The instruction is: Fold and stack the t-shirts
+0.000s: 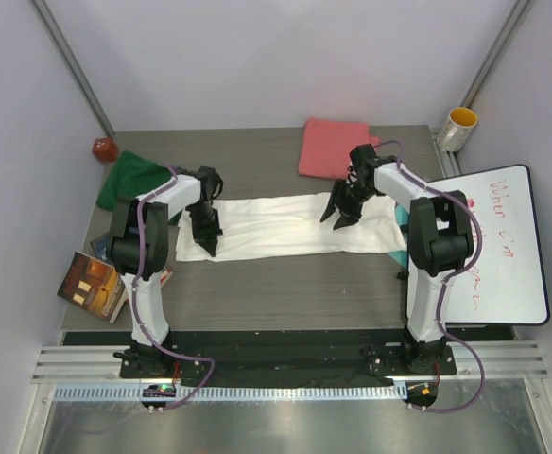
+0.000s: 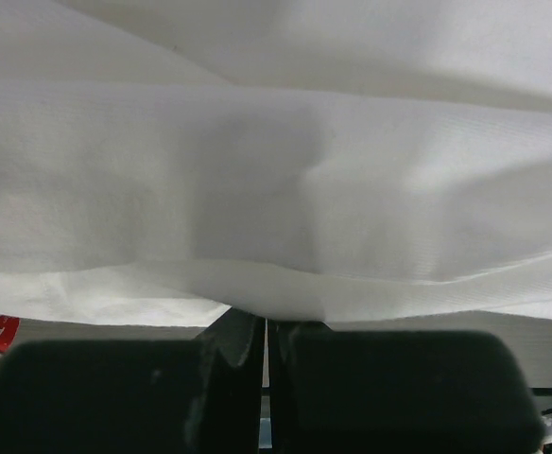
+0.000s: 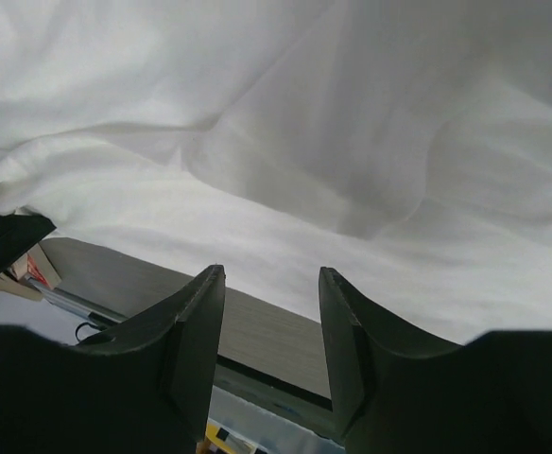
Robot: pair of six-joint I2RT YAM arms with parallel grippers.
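step: first fold of white t-shirt (image 1: 285, 227), spread across mid-tabletop (image 1: 285, 293) | left hand (image 1: 207, 241): pinching its edge | right hand (image 1: 341, 215): wide, over shirt, ungripped | next: right must grip, then both lift together

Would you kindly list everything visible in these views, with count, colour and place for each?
white t-shirt: one, white, spread out, centre
coral-pink t-shirt: one, coral-pink, folded, far centre
dark green t-shirt: one, dark green, far left
mug: one, white, yellow inside, far right corner
whiteboard: one, white, red writing, right edge
books: at least two, printed covers, near left
small red object: one, red, far left corner
teal sheet: one, teal, at white t-shirt's right end
table: one, grey wood-grain
left gripper: one, black, shut on white t-shirt
right gripper: one, black, open over white t-shirt
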